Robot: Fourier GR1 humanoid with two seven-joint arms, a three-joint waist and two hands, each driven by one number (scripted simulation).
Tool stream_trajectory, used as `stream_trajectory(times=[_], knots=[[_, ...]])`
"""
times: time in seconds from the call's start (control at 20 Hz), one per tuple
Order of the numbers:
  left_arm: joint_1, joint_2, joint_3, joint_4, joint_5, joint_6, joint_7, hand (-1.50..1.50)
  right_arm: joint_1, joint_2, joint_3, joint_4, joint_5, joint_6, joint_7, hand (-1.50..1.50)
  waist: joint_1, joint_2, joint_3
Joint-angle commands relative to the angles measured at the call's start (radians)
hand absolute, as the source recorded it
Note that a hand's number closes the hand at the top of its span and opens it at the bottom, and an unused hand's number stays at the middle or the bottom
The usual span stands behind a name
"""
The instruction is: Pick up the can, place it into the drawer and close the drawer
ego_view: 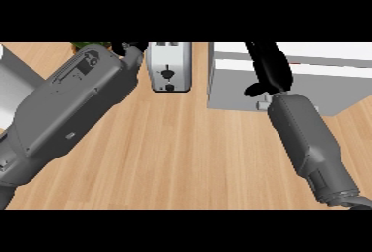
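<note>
Grey drawer unit (240, 83) – right robot hand (269, 64) over it | toaster (170, 69) unlabelled

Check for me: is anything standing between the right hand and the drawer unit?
Nothing visible does. The right hand is already over the drawer unit. The toaster stands to the unit's left, out of the path. The can does not show in this view, so I cannot tell where it is.

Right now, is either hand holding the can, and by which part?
No can shows. The right hand reaches over the grey drawer unit, fingers slightly cut off at the top edge. The left hand is mostly hidden by its forearm. Cannot tell.
</note>
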Motion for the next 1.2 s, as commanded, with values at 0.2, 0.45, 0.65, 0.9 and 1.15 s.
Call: stream_trajectory(times=[0.2,0.45,0.65,0.9,1.15], knots=[[0.034,0.06,0.012,-0.077,-0.024,-0.002,0.052,-1.5,-0.171,-0.033,-0.064,0.218,0.01,-0.096,0.023,-1.5,0.015,0.024,0.015],[0.076,0.062,0.012,-0.126,-0.042,-0.006,0.044,-1.5,-0.211,-0.038,-0.089,0.295,0.011,-0.171,0.032,-1.5,0.026,0.03,0.016],[0.08,0.114,0.026,-0.161,-0.04,-0.025,0.078,-1.5,-0.265,-0.086,-0.103,0.325,0.012,-0.157,0.04,-1.5,0.039,0.033,0.015],[0.059,0.129,0.023,-0.2,-0.049,-0.005,0.125,-1.5,-0.319,-0.089,-0.104,0.361,0.024,-0.149,0.081,-1.5,0.055,0.034,0.016],[0.076,0.116,0.032,-0.203,-0.056,-0.003,0.115,-1.5,-0.373,-0.065,-0.134,0.394,-0.02,-0.047,-0.012,-1.5,0.049,0.041,0.017]])
